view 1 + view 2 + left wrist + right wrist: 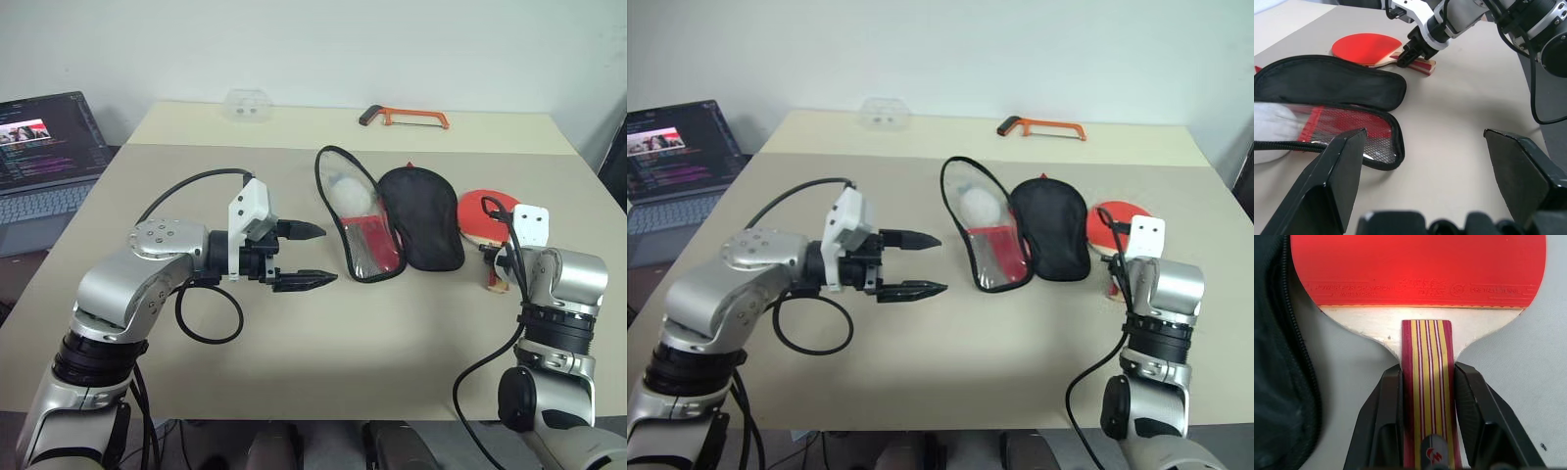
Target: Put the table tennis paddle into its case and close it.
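Paddle first, from my head camera: it lies flat on the beige table, red face up, just off the far side of my right gripper, handle end pointing back at my fingers. To the left of it lies the case, unzipped and spread in two halves, the black half nearest the paddle and the clear-windowed half with the red pocket further left. My left gripper hovers above the table with its fingers spread wide and nothing between them, tips aimed toward the windowed half.

Left wrist camera: my two left fingers stand far apart, with the mesh edge of the case just ahead of one and bare table ahead of the other. Beyond the case, my right gripper sits down on the paddle handle.

Right wrist camera: both right fingers are pressed against the sides of the striped handle, so I'm clamped on it. The red face is straight ahead, and the black case edge runs along one side.

Way back on the table lies an orange hacksaw.
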